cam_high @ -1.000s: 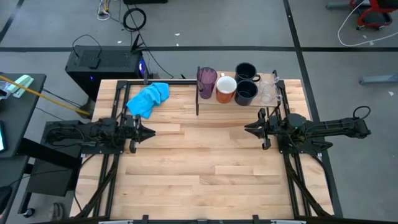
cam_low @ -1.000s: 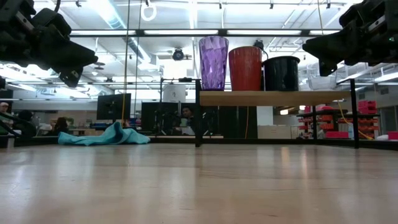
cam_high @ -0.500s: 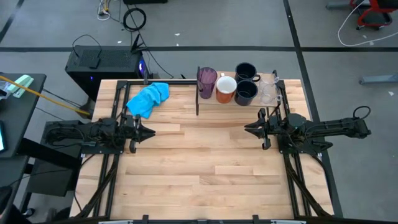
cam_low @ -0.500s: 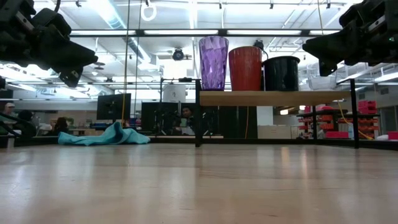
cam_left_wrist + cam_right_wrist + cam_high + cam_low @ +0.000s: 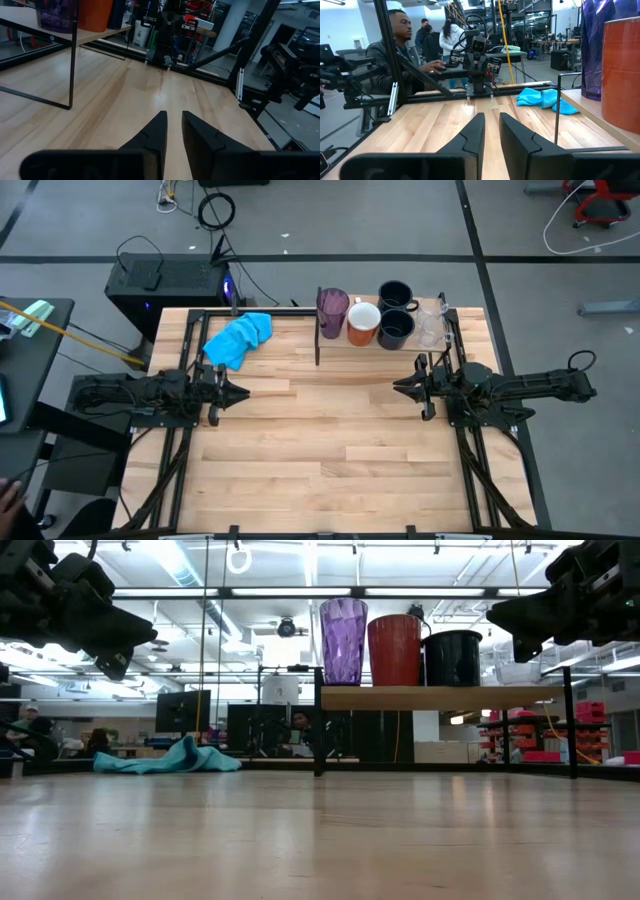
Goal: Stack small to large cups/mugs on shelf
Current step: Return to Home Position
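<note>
The shelf (image 5: 376,340) stands at the table's far edge, right of the middle. On it stand a purple tumbler (image 5: 333,310), an orange mug (image 5: 362,322), two black mugs (image 5: 396,295) (image 5: 396,329) and small clear cups (image 5: 432,321). In the low view the tumbler (image 5: 343,640), orange mug (image 5: 396,650) and one black mug (image 5: 453,658) stand upright on the shelf top (image 5: 430,697). My left gripper (image 5: 243,392) hovers over the table's left part, shut and empty. My right gripper (image 5: 397,388) hovers over the right part, shut and empty, on the near side of the shelf.
A bright blue cloth (image 5: 240,338) lies crumpled at the far left of the table, left of the shelf's thin dark upright (image 5: 318,330). Bare planks (image 5: 320,440) stretch between and in front of the two arms. People sit beyond the table (image 5: 400,45).
</note>
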